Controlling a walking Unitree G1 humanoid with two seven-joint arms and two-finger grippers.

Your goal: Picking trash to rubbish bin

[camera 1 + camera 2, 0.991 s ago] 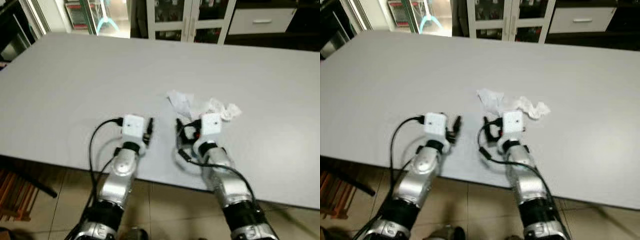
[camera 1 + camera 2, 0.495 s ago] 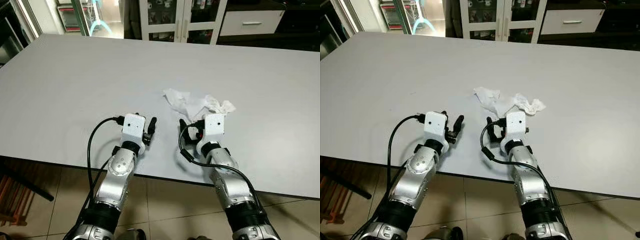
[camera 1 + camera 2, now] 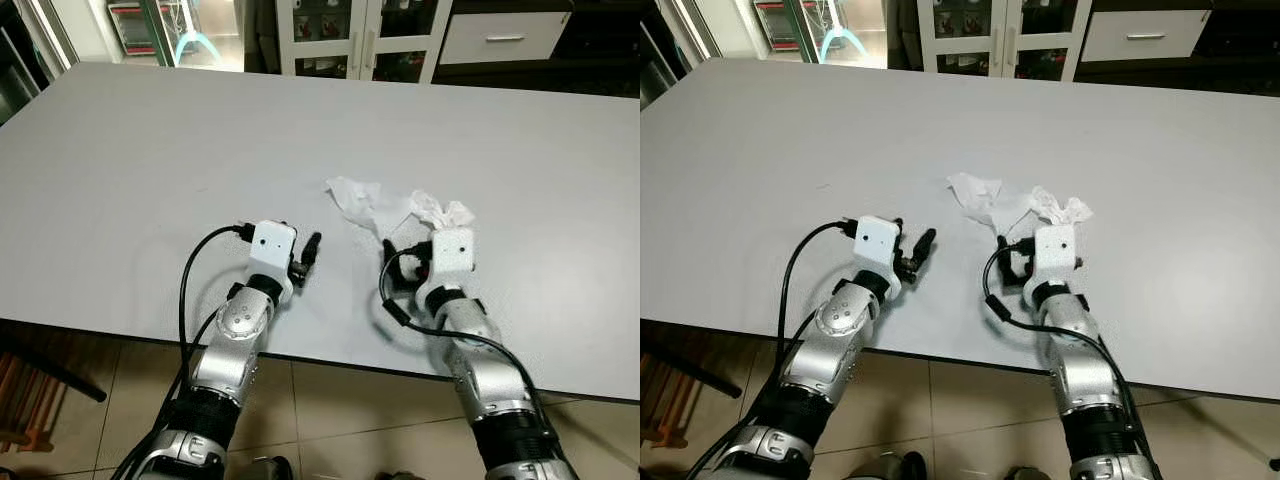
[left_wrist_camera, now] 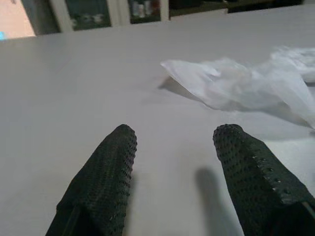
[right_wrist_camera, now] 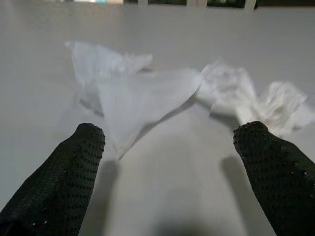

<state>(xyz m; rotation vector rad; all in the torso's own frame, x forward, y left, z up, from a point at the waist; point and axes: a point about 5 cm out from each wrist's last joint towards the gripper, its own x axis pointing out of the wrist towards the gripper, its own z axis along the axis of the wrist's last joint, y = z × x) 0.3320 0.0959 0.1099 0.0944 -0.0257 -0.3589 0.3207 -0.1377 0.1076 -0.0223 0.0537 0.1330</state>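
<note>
- Left eye view: crumpled white tissue lies mid-frame on the grey desk; the right gripper sits just below it.
- Left wrist view: left gripper jaws parted, empty.
- Right wrist view: jaws wide apart, holding nothing, tissue just ahead.

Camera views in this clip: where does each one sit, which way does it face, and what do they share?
Left eye view: on the head, looking down at the grey table; both silver arms show, left pincer open.
Right eye view: same stereo head, same scene, right pincer by the crumpled tissue.
Left wrist view: along its two fingers, tissue ahead and to one side.
Right wrist view: along its spread fingers, tissue straight ahead.
Shared: tissue and table.
</note>
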